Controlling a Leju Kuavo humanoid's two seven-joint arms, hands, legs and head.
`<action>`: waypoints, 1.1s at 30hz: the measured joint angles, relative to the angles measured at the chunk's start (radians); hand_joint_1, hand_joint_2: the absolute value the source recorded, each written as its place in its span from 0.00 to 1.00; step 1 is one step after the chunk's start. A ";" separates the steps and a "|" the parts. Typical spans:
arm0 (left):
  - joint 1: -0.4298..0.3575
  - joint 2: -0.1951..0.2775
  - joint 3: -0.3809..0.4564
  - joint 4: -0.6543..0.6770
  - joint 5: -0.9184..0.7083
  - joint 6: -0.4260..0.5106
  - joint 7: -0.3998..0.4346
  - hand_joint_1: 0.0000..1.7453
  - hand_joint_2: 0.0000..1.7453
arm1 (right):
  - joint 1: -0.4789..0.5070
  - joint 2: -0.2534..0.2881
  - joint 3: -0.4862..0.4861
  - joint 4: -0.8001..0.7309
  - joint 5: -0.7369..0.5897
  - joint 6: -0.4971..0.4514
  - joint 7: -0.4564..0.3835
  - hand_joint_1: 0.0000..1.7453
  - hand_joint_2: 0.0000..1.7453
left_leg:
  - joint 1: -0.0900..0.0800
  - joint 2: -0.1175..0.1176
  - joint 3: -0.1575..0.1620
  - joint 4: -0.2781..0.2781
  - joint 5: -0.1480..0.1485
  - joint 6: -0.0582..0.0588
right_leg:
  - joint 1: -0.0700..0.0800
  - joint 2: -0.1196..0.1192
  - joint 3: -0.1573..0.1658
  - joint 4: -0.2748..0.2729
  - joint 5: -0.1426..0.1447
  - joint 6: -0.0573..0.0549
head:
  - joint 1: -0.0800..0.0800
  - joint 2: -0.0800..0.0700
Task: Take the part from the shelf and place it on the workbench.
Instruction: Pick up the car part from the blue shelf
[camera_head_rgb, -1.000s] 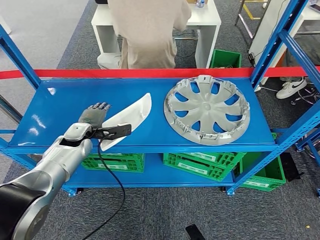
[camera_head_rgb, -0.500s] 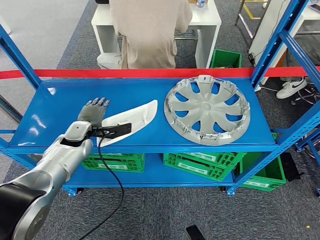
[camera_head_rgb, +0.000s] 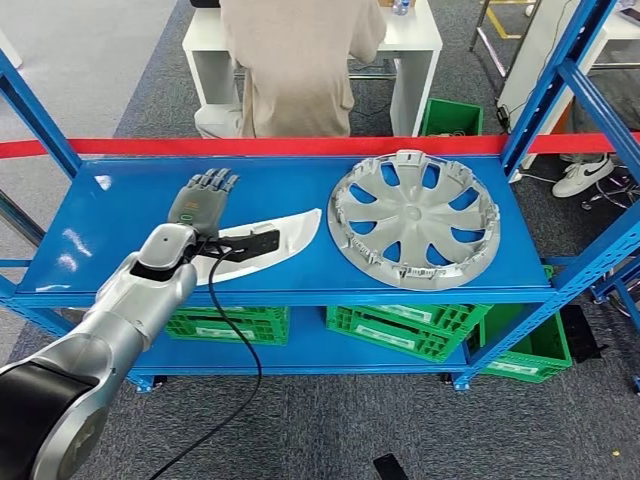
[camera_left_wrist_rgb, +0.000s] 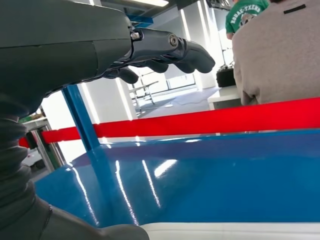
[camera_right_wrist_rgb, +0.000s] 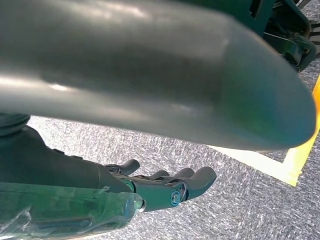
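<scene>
White curved plastic trim part, long and blade-shaped, lies flat on the glossy blue metal shelf deck, just to the left of the round silver hubcap, which also rests on that deck. From the head view, the robot's left hand hovers over the part's left end with its fingers stretched forward and apart, and nothing looks clasped between them, so I judge the grasp as not yet made; lifting, carrying and setting down on the workbench are all left to do. Beyond the hubcap and a red tape line, a person in a beige top sits at a white table. In the left wrist view, the left hand's dark fingers reach out above the deck, holding nothing, while the part's white edge shows beneath. In the right wrist view, the right hand hangs over grey carpet, fingers loosely extended and empty.
</scene>
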 joint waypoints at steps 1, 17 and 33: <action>0.000 -0.001 0.000 -0.002 0.000 0.000 0.000 0.00 1.00 | 0.000 0.000 0.000 0.000 0.000 0.000 0.000 0.00 0.00 | 0.000 0.000 0.000 0.000 0.000 0.000 | 0.000 0.000 0.000 0.000 0.000 0.000 | 0.000 0.000; 0.005 -0.003 -0.001 -0.012 0.008 -0.003 0.017 0.00 1.00 | 0.004 0.000 0.000 0.000 0.000 -0.001 0.000 0.00 0.00 | 0.000 0.000 0.000 0.000 0.000 0.000 | 0.000 0.000 0.000 0.000 0.000 0.000 | 0.000 0.000; 0.038 -0.017 -0.024 -0.146 0.027 -0.104 -0.009 0.00 1.00 | 0.023 0.000 -0.035 0.000 -0.032 -0.010 -0.020 0.00 0.00 | 0.000 0.000 0.000 0.000 0.000 0.000 | 0.000 0.000 0.000 0.000 0.000 0.000 | 0.000 0.000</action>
